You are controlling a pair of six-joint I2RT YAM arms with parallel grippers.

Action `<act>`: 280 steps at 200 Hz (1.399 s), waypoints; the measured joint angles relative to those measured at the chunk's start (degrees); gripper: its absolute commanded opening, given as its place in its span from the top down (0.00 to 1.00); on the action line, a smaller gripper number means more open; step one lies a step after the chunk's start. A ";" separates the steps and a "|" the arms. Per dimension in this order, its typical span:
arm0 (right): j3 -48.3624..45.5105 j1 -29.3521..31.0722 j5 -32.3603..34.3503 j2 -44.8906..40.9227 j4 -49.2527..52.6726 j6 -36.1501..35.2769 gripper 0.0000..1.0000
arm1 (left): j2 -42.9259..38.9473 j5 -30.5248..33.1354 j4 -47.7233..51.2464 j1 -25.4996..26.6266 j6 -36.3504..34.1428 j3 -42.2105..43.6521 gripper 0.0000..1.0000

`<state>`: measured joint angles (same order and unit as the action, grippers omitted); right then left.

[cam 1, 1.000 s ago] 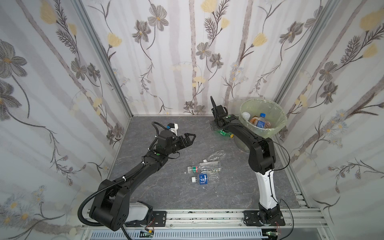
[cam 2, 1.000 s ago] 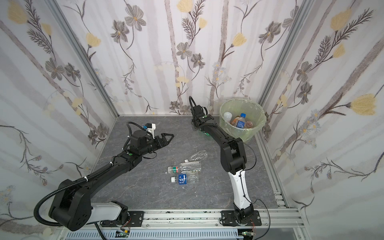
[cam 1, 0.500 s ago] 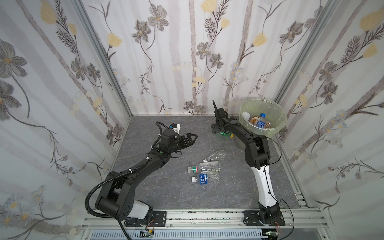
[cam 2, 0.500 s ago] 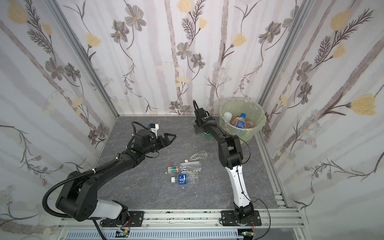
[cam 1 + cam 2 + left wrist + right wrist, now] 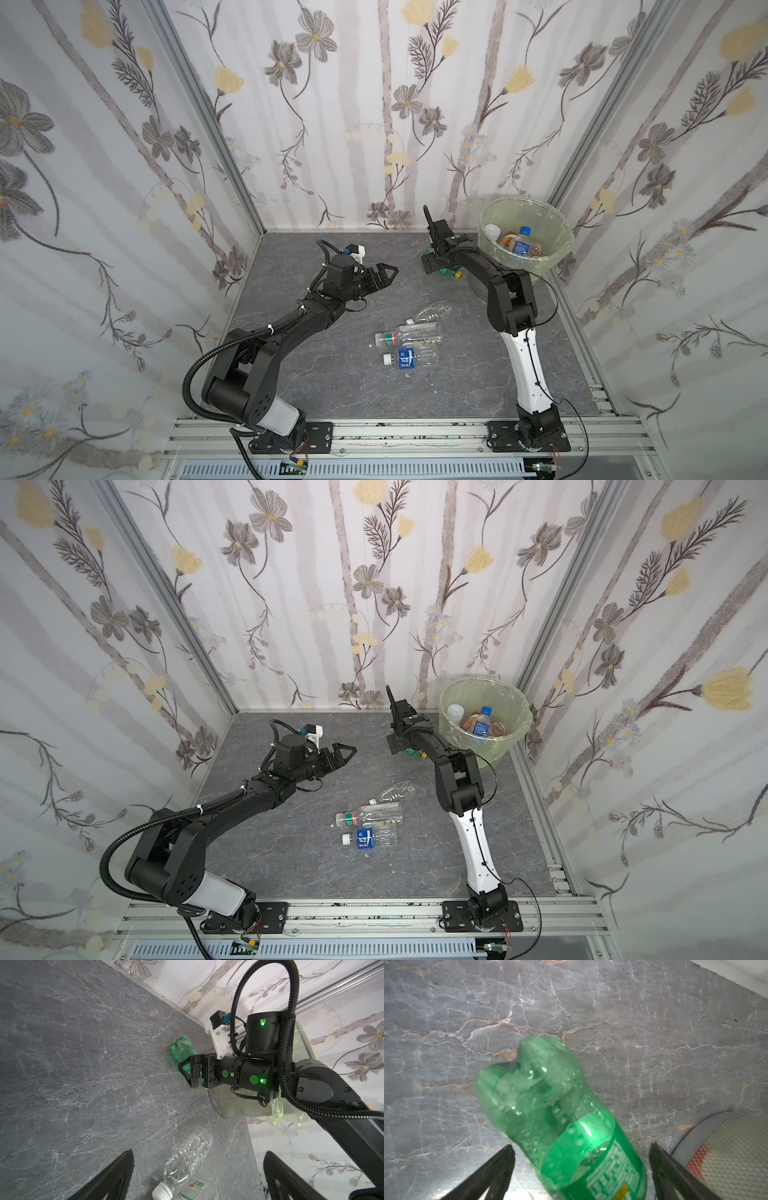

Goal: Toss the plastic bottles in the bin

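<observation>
The right tool [image 5: 581,1147] stands wide open, its jaws on either side of a green bottle [image 5: 550,1105] with a gap showing on both sides, so it is straddling the bottle, not gripping it. The bottle lies on its side on the grey marbled table [image 5: 332,374], yellow cap toward the bin [image 5: 557,249], just beside the bin's foot. Over the last second the right arm has tucked its elbow in while the tool kept low at this bottle. That suggests the approach is done, and closing the jaws looks like the step in hand.

The left tool [image 5: 384,274] is also open and empty, hovering above the table. It has hardly shifted. Beyond it, mid-table, three clear bottles lie close together: an unlabelled bottle [image 5: 428,311], a red-and-green-labelled bottle [image 5: 407,334] and a blue-labelled bottle [image 5: 409,357].

Several bottles already sit in the bin, a blue-capped bottle [image 5: 523,241] among them. Four remain on the table — the task looks well along but not finished.
</observation>
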<state>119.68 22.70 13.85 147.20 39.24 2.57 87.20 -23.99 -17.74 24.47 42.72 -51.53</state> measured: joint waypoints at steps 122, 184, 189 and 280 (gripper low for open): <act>-0.35 6.73 -0.26 -0.87 2.45 -2.82 0.08 | -3.32 -0.33 -0.04 -4.04 0.00 2.95 0.00; -0.74 11.91 -2.62 -2.38 3.08 -2.60 0.08 | -7.04 -1.36 -0.11 -8.20 0.66 5.73 0.00; -0.90 12.07 -3.23 -2.73 3.30 -2.60 0.08 | -7.19 -1.44 -0.09 -8.46 0.79 5.95 0.00; -2.86 9.42 -6.01 -9.38 3.69 0.44 0.00 | 0.07 -2.82 0.09 -10.08 3.78 2.97 0.00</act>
<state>116.81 32.12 7.84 137.82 42.94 3.01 87.26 -26.81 -17.65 14.39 46.50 -48.56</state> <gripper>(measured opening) 0.996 0.997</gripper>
